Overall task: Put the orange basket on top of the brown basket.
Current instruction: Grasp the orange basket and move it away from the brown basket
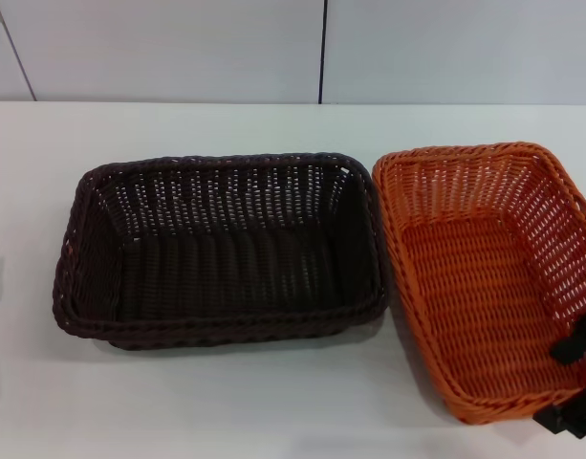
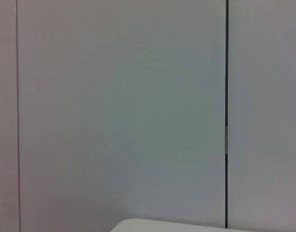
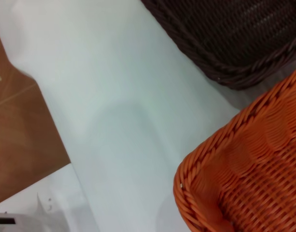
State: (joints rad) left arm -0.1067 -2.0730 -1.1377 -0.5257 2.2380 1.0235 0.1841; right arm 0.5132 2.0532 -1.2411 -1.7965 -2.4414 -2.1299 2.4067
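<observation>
Our right gripper [image 1: 575, 382] is at the near right corner of the orange basket [image 1: 484, 277]; we cannot tell if it is pinching the rim. The orange basket sits flat just right of the brown basket [image 1: 221, 249] on the white table [image 1: 178, 402], ready for lifting over. Nothing blocks the way.

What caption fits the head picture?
Orange basket beside brown basket on white table, right gripper at its near corner.

Lab-like room: white table [image 1: 226, 402], panelled wall [image 1: 178, 48]
</observation>
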